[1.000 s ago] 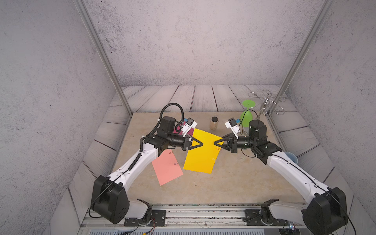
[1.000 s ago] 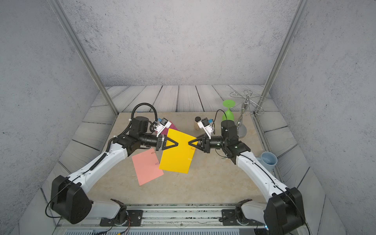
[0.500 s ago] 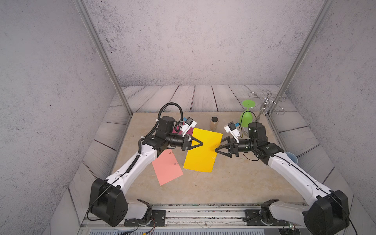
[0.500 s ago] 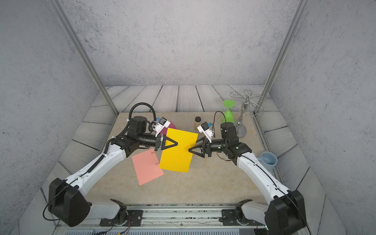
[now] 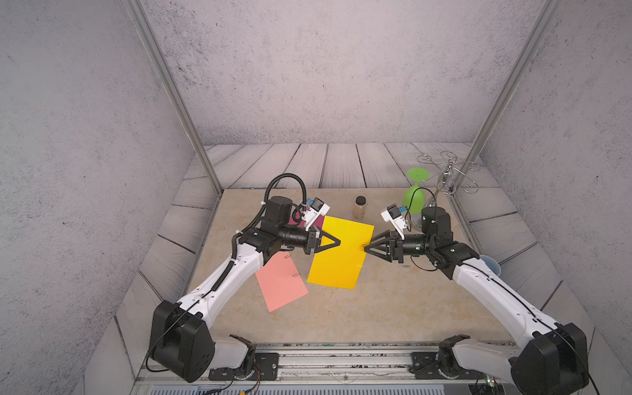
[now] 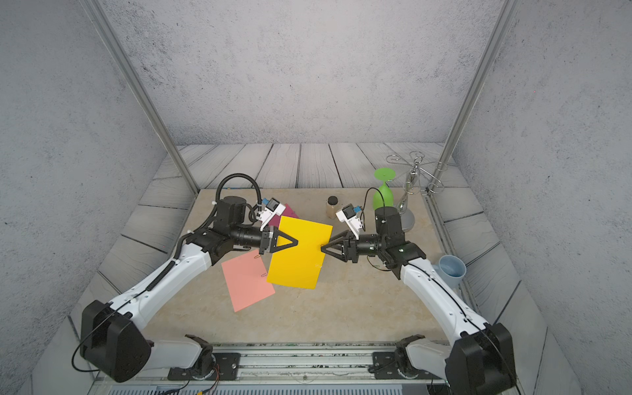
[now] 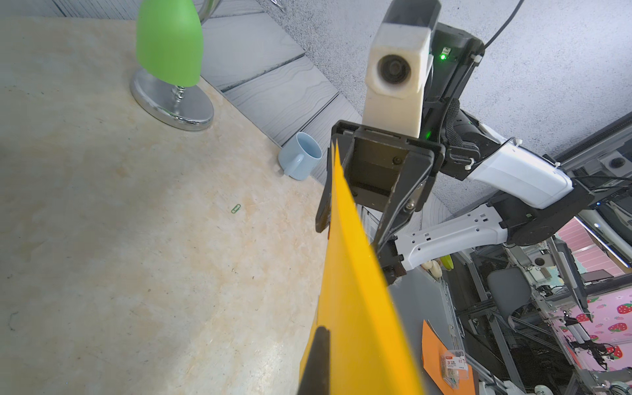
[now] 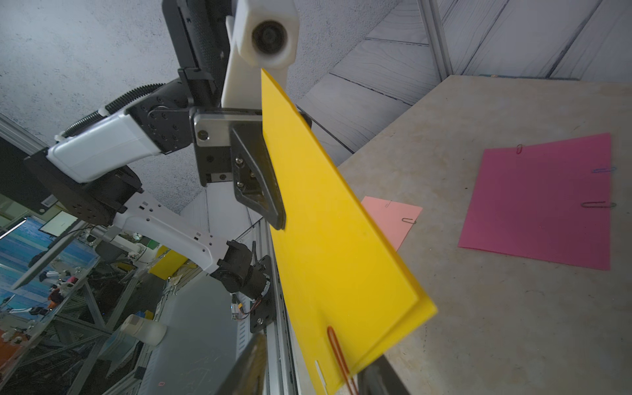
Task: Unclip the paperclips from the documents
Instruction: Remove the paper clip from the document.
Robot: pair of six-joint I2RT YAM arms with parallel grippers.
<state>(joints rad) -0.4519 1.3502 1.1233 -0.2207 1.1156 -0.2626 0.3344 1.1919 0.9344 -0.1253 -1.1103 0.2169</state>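
Note:
My left gripper [image 5: 338, 242] [image 6: 297, 242] is shut on the yellow document [image 5: 338, 260] [image 8: 325, 222], holding it tilted above the table. My right gripper [image 5: 364, 247] [image 8: 316, 354] stands open at the sheet's opposite edge, one finger on each side of an orange paperclip [image 8: 337, 355] clipped there. A pale clip [image 8: 318, 371] sits beside it. The salmon document [image 5: 280, 284] lies flat with a clip [image 8: 407, 220] on its edge. The magenta document [image 8: 540, 201] lies behind with three clips [image 8: 598, 204]. A loose green paperclip [image 7: 235, 208] lies on the table.
An upturned green goblet [image 5: 415, 196] hangs on a chrome rack [image 5: 448, 174] at the back right. A small jar [image 5: 359, 207] stands behind the yellow sheet. A blue mug [image 6: 451, 270] sits at the table's right edge.
Half a second ago the right gripper dipped and its jaws spread. Now they are narrower and back at the yellow sheet's edge. The left arm has held still.

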